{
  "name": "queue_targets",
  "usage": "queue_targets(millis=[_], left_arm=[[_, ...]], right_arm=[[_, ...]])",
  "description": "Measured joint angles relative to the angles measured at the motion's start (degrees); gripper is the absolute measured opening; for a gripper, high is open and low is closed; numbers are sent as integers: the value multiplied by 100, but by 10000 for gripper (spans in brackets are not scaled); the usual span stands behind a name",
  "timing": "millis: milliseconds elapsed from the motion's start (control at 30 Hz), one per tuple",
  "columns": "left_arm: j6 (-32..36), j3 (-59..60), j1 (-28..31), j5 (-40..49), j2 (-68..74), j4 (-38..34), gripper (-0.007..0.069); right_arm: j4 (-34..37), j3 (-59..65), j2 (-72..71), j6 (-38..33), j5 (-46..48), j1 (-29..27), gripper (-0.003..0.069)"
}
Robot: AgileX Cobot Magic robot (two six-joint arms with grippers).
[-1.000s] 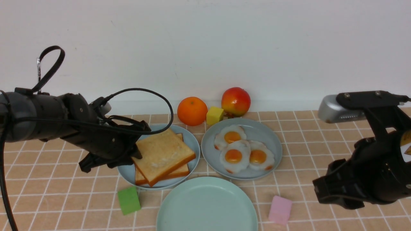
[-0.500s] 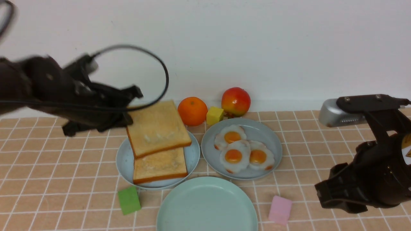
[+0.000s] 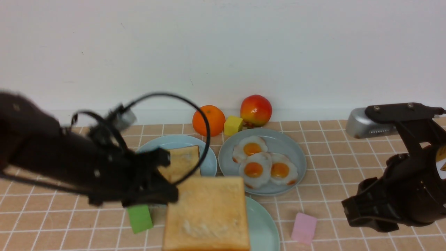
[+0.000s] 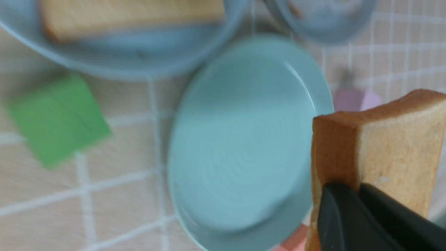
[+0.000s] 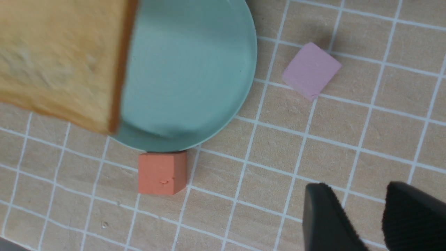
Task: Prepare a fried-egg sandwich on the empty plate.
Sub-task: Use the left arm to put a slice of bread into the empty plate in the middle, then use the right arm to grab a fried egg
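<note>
Three plates on the table [image 3: 331, 167].
The empty plate [image 3: 261, 226] lies nearest, a toast slice [image 3: 207, 216] above it; bread plate [image 3: 174, 141] behind-left, egg plate [image 3: 289, 146] behind-right.

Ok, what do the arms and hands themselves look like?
Both are matte black. The left arm has a looping black cable and a small silver fitting; its left hand has smooth black fingers. The right arm carries a silver camera on a black screwed bracket and a yellow label; its right hand has ribbed black fingers.
</note>
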Motion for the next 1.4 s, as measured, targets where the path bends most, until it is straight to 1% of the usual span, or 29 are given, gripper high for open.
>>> queue_targets(millis=[33,167,233,367,567,633,667,700,800,833,933,967,1033,1133,1167,1200,1267,1300,1333,1367,1400], left_arm=[[464,241,0,-70,130,-543,6],[1301,335,0,-106,427,-1301,10],[1581,335,0,-179,567,-1516,13],[1798,335,0,-361,850,-1619,22],[1842,335,0,-509,1179,-1729,82],[1842,335,0,-517,1185,-1742,134],[1842,335,0,-517,1185,-1751,134],[1857,320,0,-507,1179,-1760,189],[1863,225,0,-500,1179,-1670,295],[1863,200,0,-500,1174,-1656,311],[1797,-158,6,-469,1095,-1251,430],[1720,-289,6,-430,1048,-1102,452],[1529,-655,6,-243,920,-641,486],[1145,-1286,6,184,692,21,500],[849,-1606,6,451,511,429,494],[668,-1765,6,622,410,659,486],[169,-2033,6,862,56,1236,440],[-4,-2055,6,929,-143,1402,415],[-124,-2054,6,956,-184,1514,408],[-379,-1997,6,1050,-558,1734,334],[-479,-1867,6,1078,-877,1831,274]], right_arm=[[0,0,0,0,0,0,267],[0,0,0,0,0,0,267],[0,0,0,0,0,0,267],[0,0,0,0,0,0,267],[0,0,0,0,0,0,267],[0,0,0,0,0,0,267],[0,0,0,0,0,0,267],[-6,0,0,0,0,0,267],[-50,0,0,0,-18,0,267],[-46,0,0,0,-20,0,267],[-99,0,0,-53,-80,0,267],[-105,0,0,-106,-102,0,267],[-104,0,0,-208,-177,0,267],[-104,0,11,-262,-361,0,267],[-104,0,52,-262,-473,0,267],[-104,-13,108,-255,-544,0,267],[-95,-99,301,-153,-600,-28,267],[-54,-169,439,-100,-619,-76,267],[-48,-184,469,-93,-616,-88,267],[26,-331,763,5,-660,-217,267],[71,-437,937,54,-700,-303,267]])
